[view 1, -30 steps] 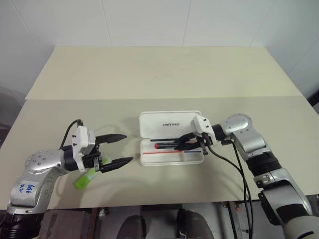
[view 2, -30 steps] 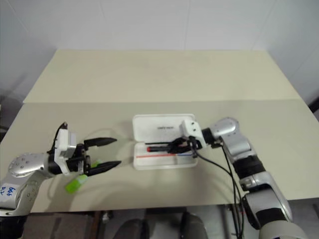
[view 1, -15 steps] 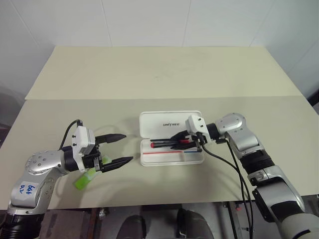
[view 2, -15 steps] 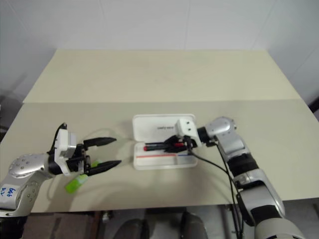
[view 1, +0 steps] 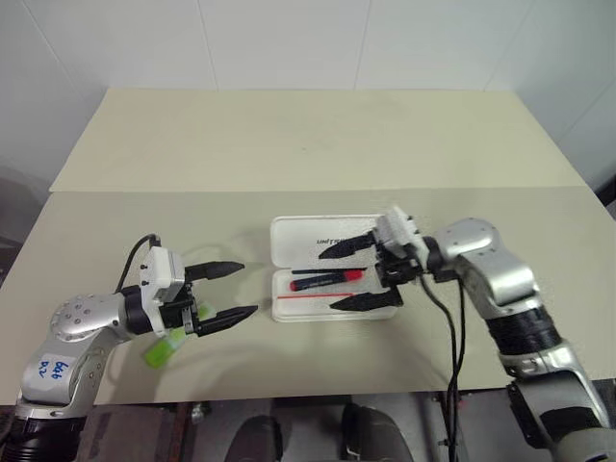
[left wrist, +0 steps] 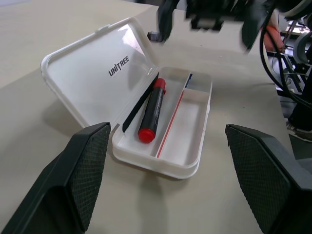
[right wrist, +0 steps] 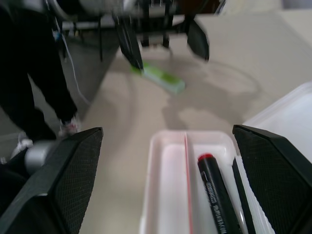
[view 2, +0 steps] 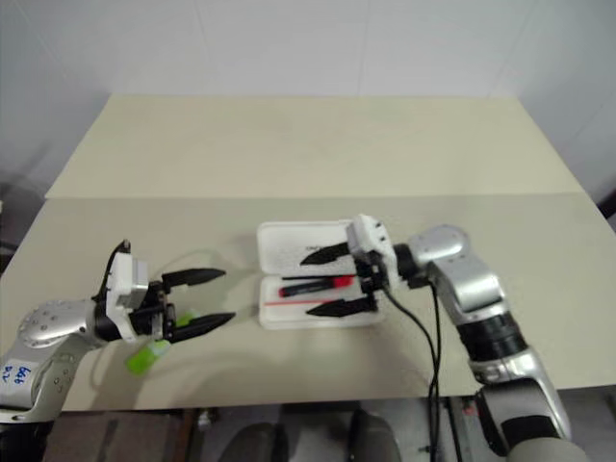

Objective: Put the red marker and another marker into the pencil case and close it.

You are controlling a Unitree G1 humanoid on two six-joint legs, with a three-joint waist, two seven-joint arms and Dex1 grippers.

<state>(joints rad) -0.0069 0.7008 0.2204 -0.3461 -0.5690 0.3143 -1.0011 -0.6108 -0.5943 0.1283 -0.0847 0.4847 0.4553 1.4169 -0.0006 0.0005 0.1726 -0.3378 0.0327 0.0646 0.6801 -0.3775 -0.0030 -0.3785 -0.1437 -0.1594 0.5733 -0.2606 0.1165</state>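
Observation:
The white pencil case (view 1: 294,241) lies open at the table's middle, its lid tilted back at a slant. The red marker (left wrist: 152,113) rests in the tray's rear compartment, beside the thin red-and-blue stripe. My right gripper (view 1: 328,281) hovers open above the case and holds nothing, one finger over the lid and the other over the tray's front. Left of the case, my left gripper (view 1: 248,286) stands open and empty, pointing toward the case. The other marker, a lime-green highlighter (view 1: 162,348), lies on the table under my left wrist, partly hidden by it.
A seam (view 1: 192,191) runs across the tabletop behind the case, with a second beige surface beyond it. The table's front edge (view 1: 318,395) is near. A black cable (view 1: 450,327) hangs from my right wrist. Bare table separates the case from my left gripper.
My right gripper has opened wide, let go of the red marker and lifted a little off the case. The marker now lies loose in the tray. The left arm has kept still.

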